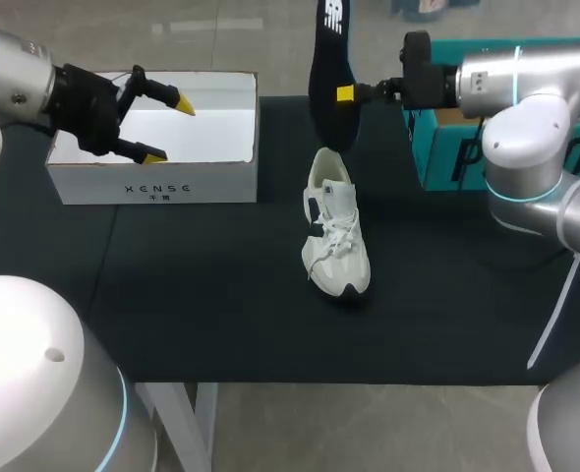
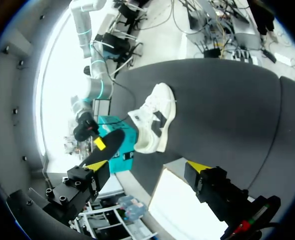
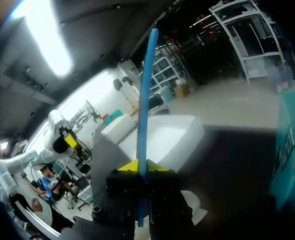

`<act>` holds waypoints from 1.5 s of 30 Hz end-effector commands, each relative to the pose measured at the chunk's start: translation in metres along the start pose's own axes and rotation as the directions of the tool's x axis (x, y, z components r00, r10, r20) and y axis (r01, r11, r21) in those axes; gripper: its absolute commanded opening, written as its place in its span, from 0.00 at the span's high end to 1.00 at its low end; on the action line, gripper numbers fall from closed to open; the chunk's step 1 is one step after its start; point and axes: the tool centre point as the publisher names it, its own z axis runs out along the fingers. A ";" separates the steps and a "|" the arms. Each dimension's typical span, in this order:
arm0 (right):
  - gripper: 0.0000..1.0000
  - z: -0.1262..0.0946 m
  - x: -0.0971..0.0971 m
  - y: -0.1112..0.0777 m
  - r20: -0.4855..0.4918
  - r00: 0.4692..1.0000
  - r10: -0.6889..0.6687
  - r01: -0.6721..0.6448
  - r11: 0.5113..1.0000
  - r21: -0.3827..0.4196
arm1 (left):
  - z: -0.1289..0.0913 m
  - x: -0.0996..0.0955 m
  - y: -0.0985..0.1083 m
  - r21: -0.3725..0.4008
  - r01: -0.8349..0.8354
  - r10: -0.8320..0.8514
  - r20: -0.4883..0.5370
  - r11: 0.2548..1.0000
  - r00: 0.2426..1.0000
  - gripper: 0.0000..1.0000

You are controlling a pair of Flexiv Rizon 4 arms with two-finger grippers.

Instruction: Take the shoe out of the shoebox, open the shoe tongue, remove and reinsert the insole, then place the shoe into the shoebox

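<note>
Right jaws pinch insole [image 1: 327, 88] upright, at 12 o'clock from shoe [image 1: 335, 234] (left jaws wide open, empty); angle it toe-first into shoe's opening.

Small print stands on the shoebox [image 1: 157, 187] front, a logo on the insole [image 1: 325, 79] and large letters on the teal box [image 1: 437, 157].

The left hand [image 1: 157, 128], fingers spread, is hanging over the white shoebox [image 1: 152, 182], whose walls are standing just under it. Ahead of it, bare bench [image 1: 192, 295] is lying free up to the shoe [image 1: 336, 236]. The right hand [image 1: 344, 94] is pinching the insole [image 1: 327, 69], which is hanging close over the shoe. The teal box [image 1: 437, 147] is crowding that hand's wrist.
</note>
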 end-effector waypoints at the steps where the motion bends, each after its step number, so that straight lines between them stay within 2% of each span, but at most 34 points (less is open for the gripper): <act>1: 1.00 0.003 -0.007 -0.008 -0.014 1.000 -0.004 0.004 1.000 -0.008 | 0.000 0.000 0.000 0.000 -0.001 0.001 -0.004 1.000 1.000 0.00; 7: 1.00 0.006 -0.009 -0.013 0.018 0.999 -0.027 0.026 0.999 0.024 | 0.000 0.000 0.000 0.000 -0.001 0.001 -0.004 1.000 1.000 0.00; 24: 1.00 0.006 -0.009 -0.013 0.018 1.000 -0.019 0.018 1.000 0.023 | 0.000 0.000 0.000 0.000 -0.001 0.001 -0.004 1.000 1.000 0.00; 33: 1.00 0.015 -0.021 -0.038 0.003 0.998 -0.064 0.064 0.998 -0.028 | 0.000 0.000 0.000 0.000 -0.001 0.001 -0.004 1.000 1.000 0.00; 45: 1.00 0.020 -0.030 -0.056 0.033 0.997 -0.073 0.073 0.997 0.002 | 0.000 0.000 0.000 0.000 -0.001 0.001 -0.004 1.000 1.000 0.00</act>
